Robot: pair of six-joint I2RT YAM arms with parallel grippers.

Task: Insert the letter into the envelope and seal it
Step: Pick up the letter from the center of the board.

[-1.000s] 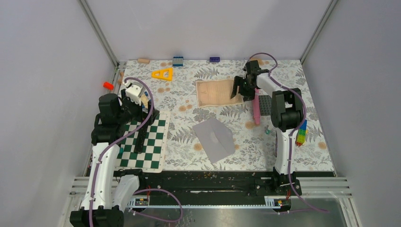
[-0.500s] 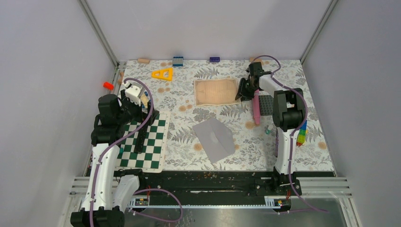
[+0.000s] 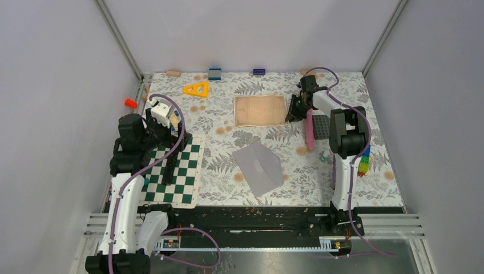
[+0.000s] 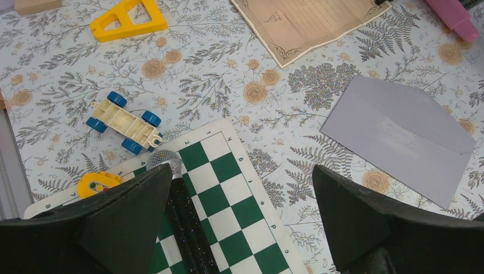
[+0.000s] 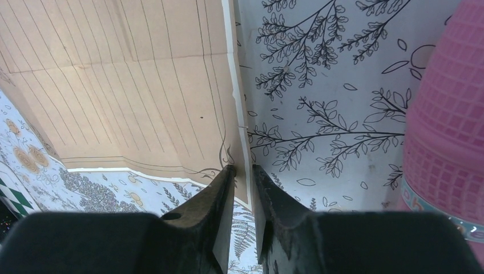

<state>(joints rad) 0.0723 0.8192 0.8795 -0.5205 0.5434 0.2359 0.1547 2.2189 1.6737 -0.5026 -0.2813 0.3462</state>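
Two fingers of the right pincer [image 5: 242, 171] pinch the letter [image 3: 261, 110] at its three o'clock edge. The envelope [image 3: 259, 166] lies at its six o'clock on the counter [image 3: 302, 188]. Best lift slowly, without creasing. The left pincer [image 4: 241, 171] hangs spread.

Overhead rear view, 2 close wrist views, letter [image 3: 261, 111] shared

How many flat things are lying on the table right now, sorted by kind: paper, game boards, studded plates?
Paper: 2 (tan lined parchment letter, plain grey paper envelope)
Game boards: 1 (green-and-white checkered chessboard mat)
Studded plates: 1 (dark grey square studded plate)
Total: 4
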